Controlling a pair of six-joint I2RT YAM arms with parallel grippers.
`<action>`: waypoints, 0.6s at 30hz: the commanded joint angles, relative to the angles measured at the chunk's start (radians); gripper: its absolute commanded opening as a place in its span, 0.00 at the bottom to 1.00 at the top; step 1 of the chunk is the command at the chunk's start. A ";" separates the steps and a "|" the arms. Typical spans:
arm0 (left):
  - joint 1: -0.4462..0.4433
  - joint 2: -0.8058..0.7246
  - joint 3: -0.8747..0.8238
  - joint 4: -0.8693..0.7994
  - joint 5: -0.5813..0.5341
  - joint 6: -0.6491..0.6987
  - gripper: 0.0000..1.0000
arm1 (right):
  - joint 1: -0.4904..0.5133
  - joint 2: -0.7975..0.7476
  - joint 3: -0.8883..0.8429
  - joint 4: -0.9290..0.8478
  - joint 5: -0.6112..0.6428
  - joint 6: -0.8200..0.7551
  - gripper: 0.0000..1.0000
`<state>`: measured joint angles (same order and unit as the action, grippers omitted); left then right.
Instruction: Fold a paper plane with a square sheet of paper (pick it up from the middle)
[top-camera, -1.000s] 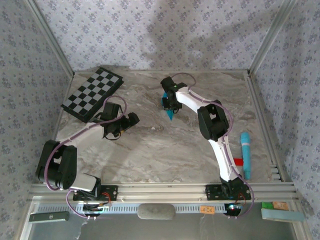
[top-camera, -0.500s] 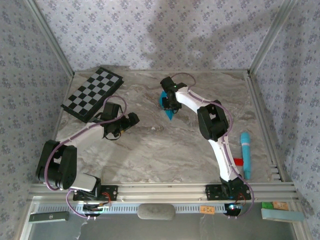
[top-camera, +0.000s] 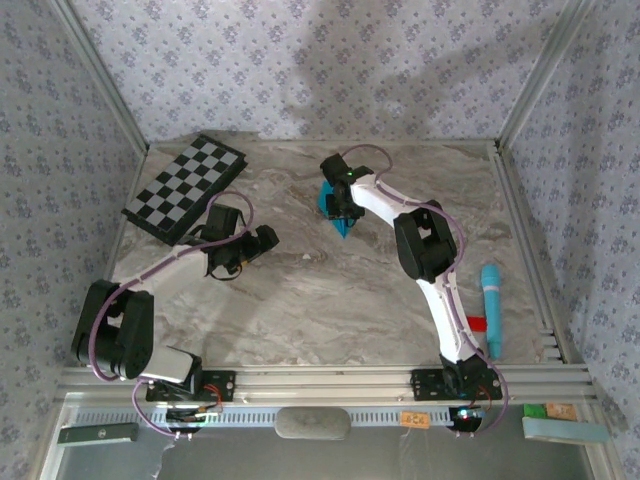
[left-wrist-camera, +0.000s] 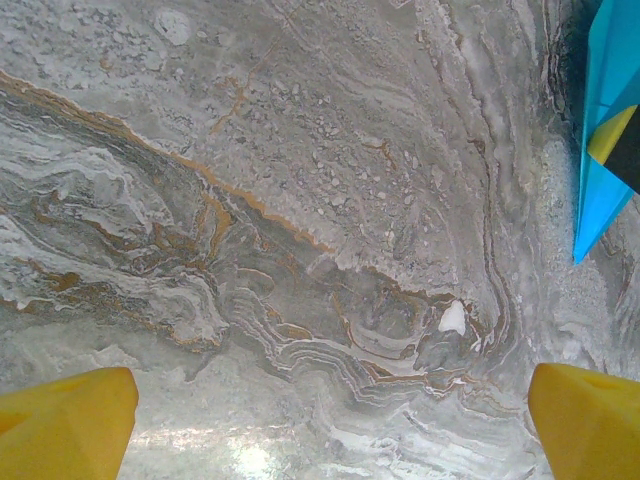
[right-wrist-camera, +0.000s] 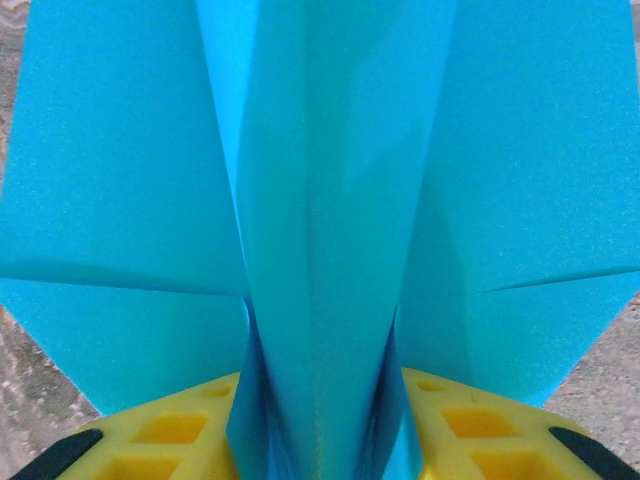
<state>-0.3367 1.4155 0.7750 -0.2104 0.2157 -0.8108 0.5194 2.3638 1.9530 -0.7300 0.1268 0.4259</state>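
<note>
The paper plane (top-camera: 341, 220) is a bright turquoise dart lying on the marble table with its tip pointing toward the near edge. My right gripper (top-camera: 338, 204) stands over its far end. In the right wrist view the plane's raised middle fold (right-wrist-camera: 320, 200) runs between the two yellow fingers (right-wrist-camera: 170, 435), and my right gripper (right-wrist-camera: 320, 445) is parted around it, with the wings spread flat on both sides. My left gripper (top-camera: 262, 240) hovers open to the left of the plane. In the left wrist view the plane's tip (left-wrist-camera: 603, 170) shows at the right edge, and my left gripper (left-wrist-camera: 325, 425) has only marble between its fingers.
A black-and-white checkerboard (top-camera: 185, 185) lies at the far left corner. A long pale teal bar (top-camera: 491, 305) and a small red block (top-camera: 476, 322) lie by the right rail. Aluminium posts and patterned walls enclose the table.
The right gripper's fingers have spread apart around the plane's middle fold. The plane's tip has shifted slightly away from the near edge. The left arm has not moved.
</note>
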 joint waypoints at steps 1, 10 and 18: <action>-0.001 -0.005 0.001 -0.016 -0.009 0.019 1.00 | 0.004 0.061 -0.022 -0.061 0.029 -0.014 0.40; -0.001 -0.006 0.011 -0.024 -0.003 0.022 1.00 | -0.006 0.008 -0.011 -0.051 -0.009 -0.001 0.36; -0.001 -0.010 0.026 -0.033 -0.011 0.025 1.00 | -0.008 -0.051 0.022 -0.085 -0.019 -0.016 0.38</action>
<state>-0.3367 1.4155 0.7750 -0.2150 0.2157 -0.8036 0.5190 2.3566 1.9549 -0.7498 0.1223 0.4244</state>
